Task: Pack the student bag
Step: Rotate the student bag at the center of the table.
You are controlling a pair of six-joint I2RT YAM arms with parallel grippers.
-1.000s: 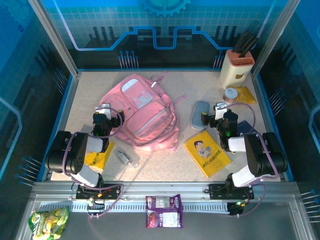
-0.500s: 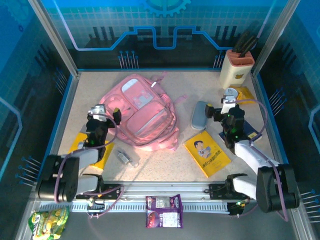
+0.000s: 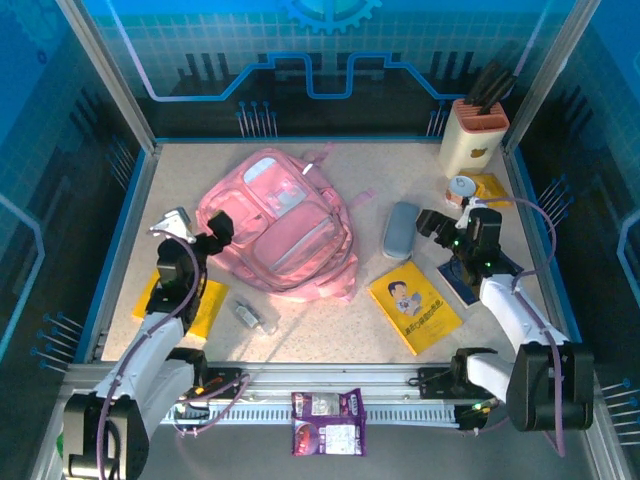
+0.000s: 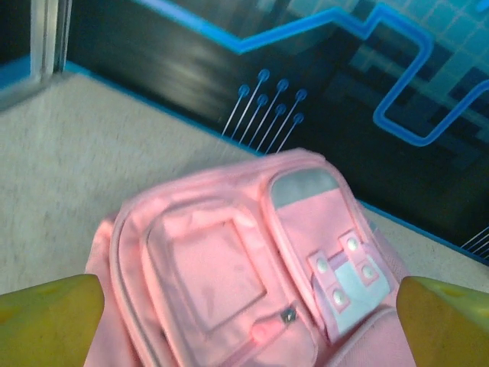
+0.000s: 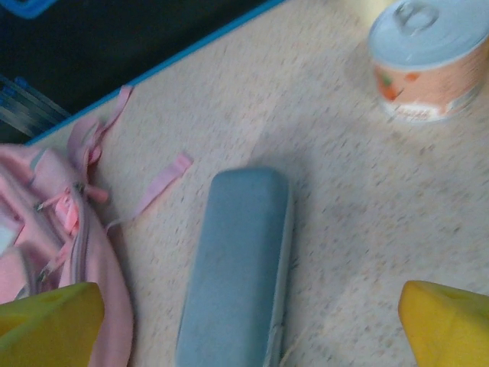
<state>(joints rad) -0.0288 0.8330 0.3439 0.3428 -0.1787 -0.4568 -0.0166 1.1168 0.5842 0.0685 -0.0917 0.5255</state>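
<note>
Standing wide apart and empty, the left fingers (image 4: 46, 317) hover at the left side of the student bag (image 3: 285, 225), which lies on the desk (image 3: 330, 310), left of its middle; the right fingers (image 5: 447, 321), equally wide, hang above a grey case (image 5: 233, 267), seemingly clear of it.

This is a robotics lab test cell. A speckled counter (image 3: 400, 180) is boxed in by aluminium frame posts (image 3: 105, 75) and blue wall panels (image 3: 300, 70) printed with circuit traces. A left arm (image 3: 150, 345) and a right arm (image 3: 505, 310) are bolted to a metal rail (image 3: 330, 385) at the counter's near edge. A student bag (image 3: 285, 225) and a knife block (image 3: 472, 140) lie on the counter.
</note>
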